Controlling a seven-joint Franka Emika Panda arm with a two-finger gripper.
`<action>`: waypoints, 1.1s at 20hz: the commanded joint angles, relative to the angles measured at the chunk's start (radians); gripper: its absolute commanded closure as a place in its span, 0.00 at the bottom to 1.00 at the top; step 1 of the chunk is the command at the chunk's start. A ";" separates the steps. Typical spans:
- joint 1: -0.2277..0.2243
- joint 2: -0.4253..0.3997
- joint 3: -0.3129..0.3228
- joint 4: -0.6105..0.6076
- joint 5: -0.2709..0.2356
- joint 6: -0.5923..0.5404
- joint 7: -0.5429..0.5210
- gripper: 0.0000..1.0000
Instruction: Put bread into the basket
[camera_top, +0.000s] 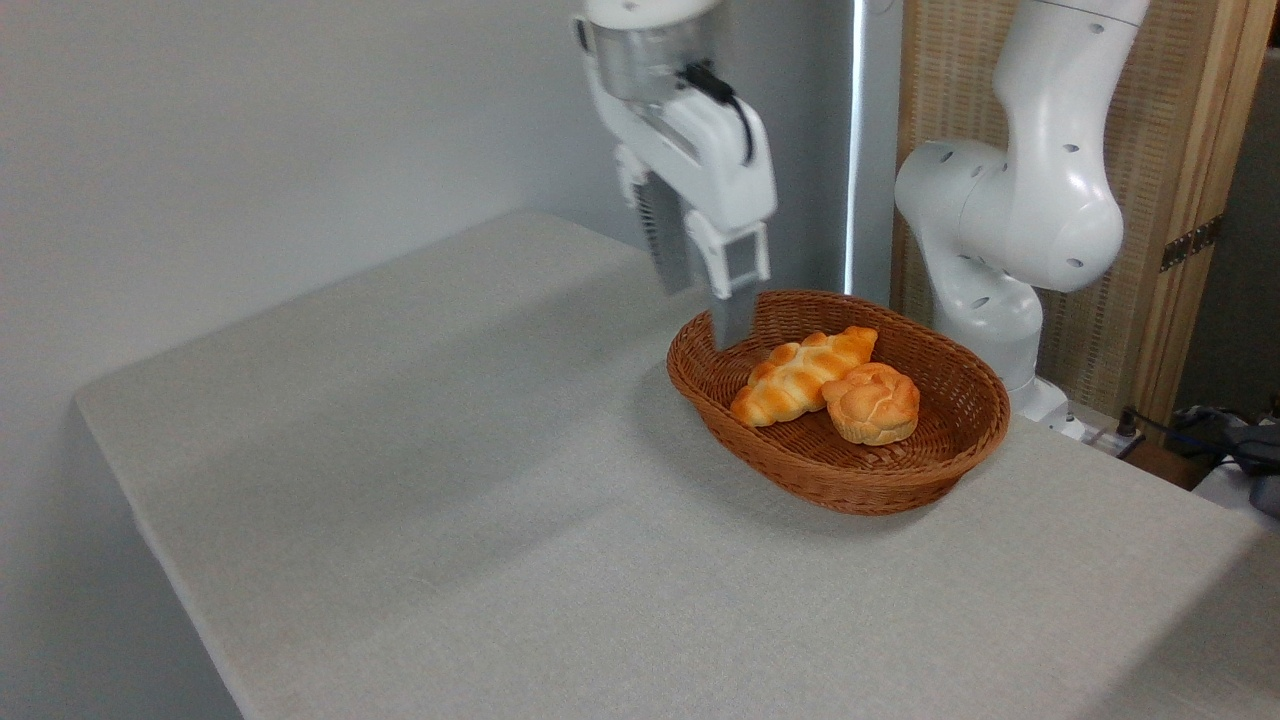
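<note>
The bread (871, 401) lies in the basket (960, 452) on the surface (480, 520), touching a long braided loaf (803, 374). The gripper (705, 312) hangs above the basket's left rim, fingers apart and holding nothing.

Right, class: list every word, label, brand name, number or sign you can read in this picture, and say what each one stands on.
None can be read. The tool, arm, basket, bun, loaf and table show no print, label or number.
</note>
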 joint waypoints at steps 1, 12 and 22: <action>-0.008 0.161 -0.022 0.192 -0.024 -0.005 -0.091 0.00; 0.011 0.377 -0.043 0.481 -0.093 0.018 -0.174 0.00; 0.094 0.384 -0.152 0.477 -0.018 0.098 -0.319 0.00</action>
